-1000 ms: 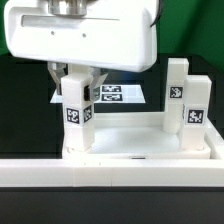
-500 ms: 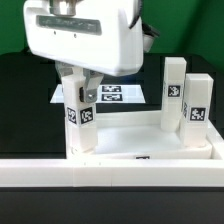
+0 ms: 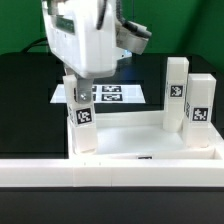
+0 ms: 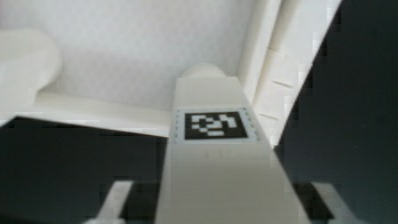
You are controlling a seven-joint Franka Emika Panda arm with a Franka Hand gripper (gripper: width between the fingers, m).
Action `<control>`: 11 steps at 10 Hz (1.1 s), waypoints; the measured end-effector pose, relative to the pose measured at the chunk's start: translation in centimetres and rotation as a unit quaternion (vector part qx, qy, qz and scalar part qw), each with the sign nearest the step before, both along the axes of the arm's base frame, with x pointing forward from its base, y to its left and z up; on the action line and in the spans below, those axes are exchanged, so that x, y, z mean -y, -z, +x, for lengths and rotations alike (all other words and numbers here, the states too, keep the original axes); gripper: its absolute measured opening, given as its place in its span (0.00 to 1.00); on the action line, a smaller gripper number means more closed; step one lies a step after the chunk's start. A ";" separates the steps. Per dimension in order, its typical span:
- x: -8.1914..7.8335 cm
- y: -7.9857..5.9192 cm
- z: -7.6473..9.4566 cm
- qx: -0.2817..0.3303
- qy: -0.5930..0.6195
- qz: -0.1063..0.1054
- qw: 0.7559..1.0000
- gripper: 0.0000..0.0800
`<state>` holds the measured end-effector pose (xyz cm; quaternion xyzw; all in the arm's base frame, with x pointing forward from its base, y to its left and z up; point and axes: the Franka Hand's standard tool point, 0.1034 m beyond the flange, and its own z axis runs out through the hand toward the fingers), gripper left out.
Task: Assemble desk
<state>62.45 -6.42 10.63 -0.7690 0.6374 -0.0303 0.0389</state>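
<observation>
The white rimmed desk tabletop (image 3: pixel 140 138) lies flat behind the long white bar. One tagged white square leg (image 3: pixel 83 122) stands upright in the tabletop's corner at the exterior view's left. My gripper (image 3: pixel 79 93) is straight above it, turned at an angle, with a finger on either side of the leg's top. In the wrist view the leg (image 4: pixel 217 150) runs between my fingertips (image 4: pixel 121 200), with a dark gap on each side, but the jaws are closed on it. Two more tagged legs (image 3: pixel 177 92) (image 3: pixel 197 112) stand at the right corner.
The long white bar (image 3: pixel 110 170) spans the foreground. The marker board (image 3: pixel 112 94) lies flat on the black table behind the tabletop. The fourth leg shows at the left edge of the wrist view.
My gripper and wrist have turned about the vertical over the left leg, and the hand now faces the exterior view's right. The leg's tagged faces show at a different angle. The right legs have shifted slightly to the right.
</observation>
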 end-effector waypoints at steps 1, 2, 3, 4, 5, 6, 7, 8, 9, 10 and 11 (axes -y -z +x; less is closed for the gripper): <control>-0.3 0.0 0.0 -0.003 0.064 0.007 0.998 0.36; -0.6 0.1 0.0 -0.004 0.095 0.010 0.995 0.36; -0.6 0.1 0.0 -0.004 0.080 0.009 0.997 0.36; -0.6 0.2 -0.1 -0.004 0.060 0.007 0.998 0.43; -0.6 0.4 -0.2 -0.006 0.045 0.005 0.999 0.67; -0.6 0.4 -0.2 -0.007 0.027 0.004 1.000 0.67; -0.6 0.4 -0.1 -0.005 -0.028 -0.002 1.000 0.78; -0.8 0.3 -0.1 -0.004 -0.076 -0.007 0.997 0.80; -0.8 0.4 -0.1 -0.003 -0.108 -0.010 0.994 0.80; -0.8 0.4 -0.1 -0.003 -0.136 -0.012 0.991 0.81; -0.7 0.4 -0.1 -0.002 -0.172 -0.015 0.985 0.81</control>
